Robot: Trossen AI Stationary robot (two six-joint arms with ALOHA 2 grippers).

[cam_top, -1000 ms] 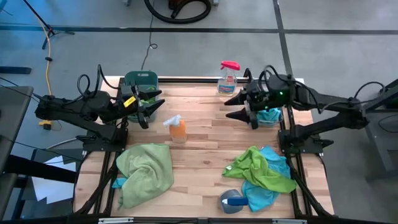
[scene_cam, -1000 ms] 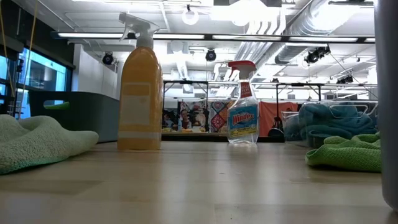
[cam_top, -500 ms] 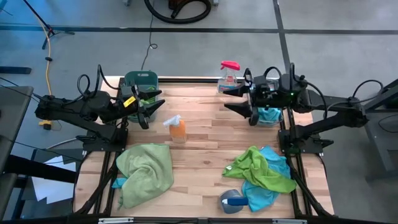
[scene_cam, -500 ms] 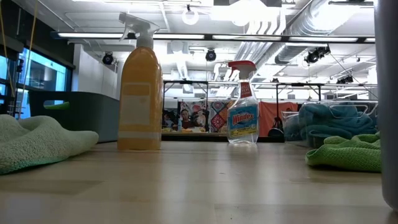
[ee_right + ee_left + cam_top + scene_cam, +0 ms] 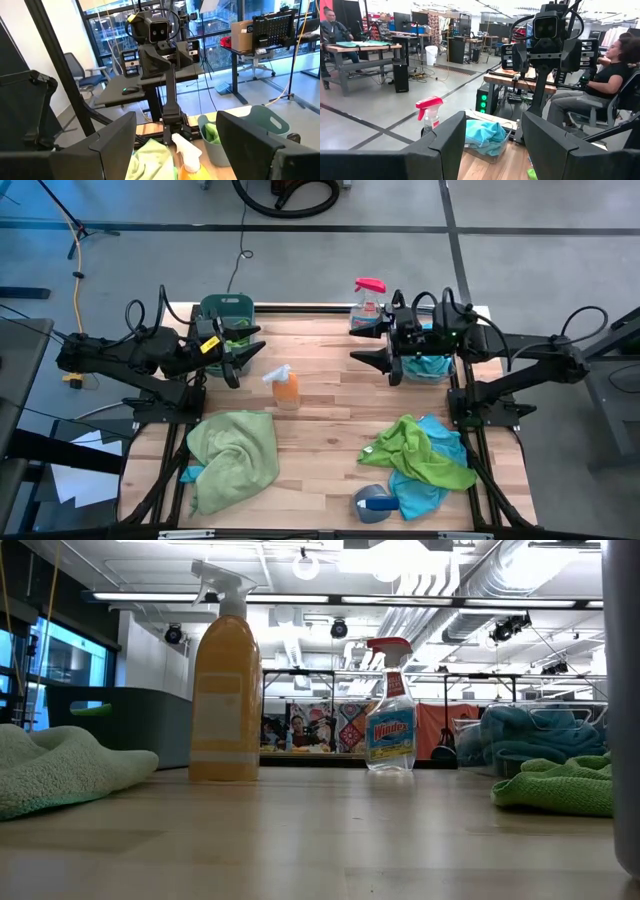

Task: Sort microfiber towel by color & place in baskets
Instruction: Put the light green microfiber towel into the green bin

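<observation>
Two tools released, empty: left tool [image 5: 243, 350] by teal basket [image 5: 225, 311], right tool [image 5: 371, 345] by clear basket [image 5: 433, 366].

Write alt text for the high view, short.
Overhead: both arms hover over the table's far half, left gripper open by the teal basket, right gripper open by the clear basket. Unsorted green and blue towels lie nearer.

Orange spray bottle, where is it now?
High view: the orange bottle stands left of table centre, just right of the left hand, above the green towel.
</observation>
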